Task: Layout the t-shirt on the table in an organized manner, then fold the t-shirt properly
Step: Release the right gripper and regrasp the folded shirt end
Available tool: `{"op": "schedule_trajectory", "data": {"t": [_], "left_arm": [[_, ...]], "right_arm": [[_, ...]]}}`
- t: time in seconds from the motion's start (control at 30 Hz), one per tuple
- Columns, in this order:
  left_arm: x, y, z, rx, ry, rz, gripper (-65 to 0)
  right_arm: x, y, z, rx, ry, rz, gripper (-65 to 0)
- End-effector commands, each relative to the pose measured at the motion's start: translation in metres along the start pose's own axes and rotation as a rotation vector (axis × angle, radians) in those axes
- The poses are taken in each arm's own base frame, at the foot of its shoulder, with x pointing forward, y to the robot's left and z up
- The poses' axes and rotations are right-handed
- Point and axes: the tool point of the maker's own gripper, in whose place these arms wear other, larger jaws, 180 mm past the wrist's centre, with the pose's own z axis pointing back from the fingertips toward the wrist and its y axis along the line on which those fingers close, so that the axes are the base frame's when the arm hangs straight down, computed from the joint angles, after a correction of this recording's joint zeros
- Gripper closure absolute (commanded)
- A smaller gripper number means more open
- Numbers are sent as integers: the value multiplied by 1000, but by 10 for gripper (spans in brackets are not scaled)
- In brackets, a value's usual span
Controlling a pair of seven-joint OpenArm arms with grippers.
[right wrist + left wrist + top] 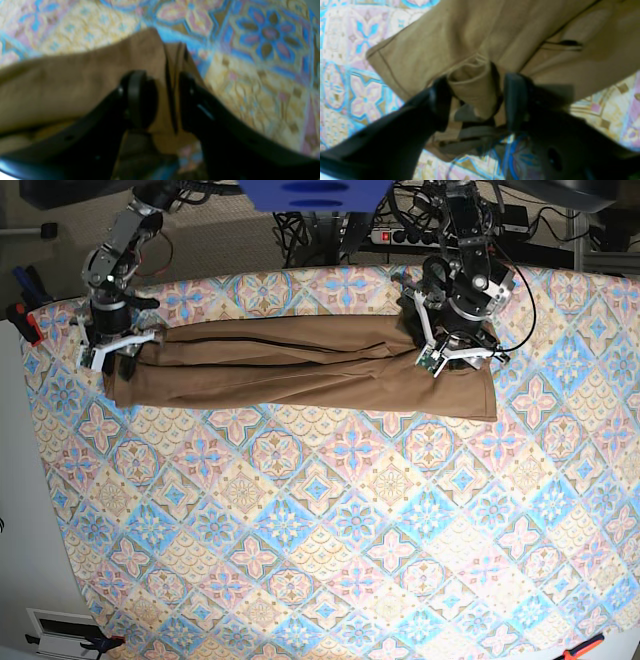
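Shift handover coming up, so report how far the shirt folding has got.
Done: the t-shirt lies as a long, narrow folded band across the table's far side. In hand: the left end effector and right end effector sit at opposite ends, jaws parted around fabric, apparently letting go. Left: folding the band crosswise into a compact stack.

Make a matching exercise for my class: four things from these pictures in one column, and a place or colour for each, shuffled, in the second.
Things:
1. t-shirt
2. table
3. left gripper
4. right gripper

Descriptions:
A. pastel blue, pink and cream tile pattern
B. at the garment's end on the base view's left
C. plain tan-brown, lying in a long band
D. over the garment's end on the base view's right

Pairs: 1-C, 2-A, 3-D, 4-B
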Motion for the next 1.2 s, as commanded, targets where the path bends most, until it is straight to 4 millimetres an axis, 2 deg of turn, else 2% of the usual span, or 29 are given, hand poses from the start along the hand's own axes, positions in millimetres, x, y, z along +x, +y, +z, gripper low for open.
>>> {"op": "schedule_trajectory", "data": {"t": [0.0,0.1,0.37,0.47,0.57,0.63,0.77,0.87,0.93,1.0,1.17], "left_arm": [[13,5,4,19,-46,1,-338],[15,4,4,18,-51,8,-337],[33,0,10,9,-117,69,-343],[43,0,15,2,-160,88,-342],[49,1,18,-1,-188,100,-341],[50,1,18,1,-190,99,-341],[51,2,18,2,-191,98,-341],[50,2,18,3,-190,96,-339],[50,3,18,4,-188,93,-339],[50,3,18,4,-188,93,-339],[50,3,18,5,-189,92,-339]], "right_arm": [[27,-3,0,-2,-80,13,-250],[43,-3,3,-5,-119,32,-263],[74,-22,16,-64,-201,53,-266],[75,-28,22,-93,-211,35,-267],[67,-38,31,-136,-223,-59,-279],[70,-44,36,-141,-258,-135,-328],[70,-40,36,-82,-283,-314,-428],[72,-30,36,13,-281,-453,-426],[81,-35,42,94,-297,-498,-419],[74,-39,45,134,-278,-563,-409],[34,-53,43,107,-202,-708,-389]]}}
